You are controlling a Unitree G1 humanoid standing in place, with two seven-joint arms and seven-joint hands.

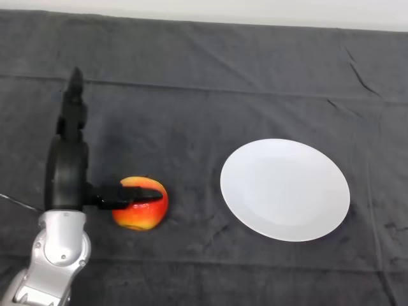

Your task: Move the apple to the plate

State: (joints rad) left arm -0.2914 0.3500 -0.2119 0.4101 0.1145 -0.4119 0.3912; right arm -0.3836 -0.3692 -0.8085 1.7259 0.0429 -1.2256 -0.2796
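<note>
A red and yellow apple (141,213) lies on the dark cloth at the lower left. My left hand (65,171) is just left of it, palm beside the apple. The fingers (72,105) point straight away from me, up the table, clear of the apple. The thumb (131,194) reaches right and lies across the top of the apple. Nothing is curled round the apple, and the hand is open. A white round plate (285,189) lies empty to the right, about a hand's width from the apple.
The dark cloth (210,89) covers the whole table, with a few creases at the far right. A pale strip (255,11) runs along the far edge beyond the table.
</note>
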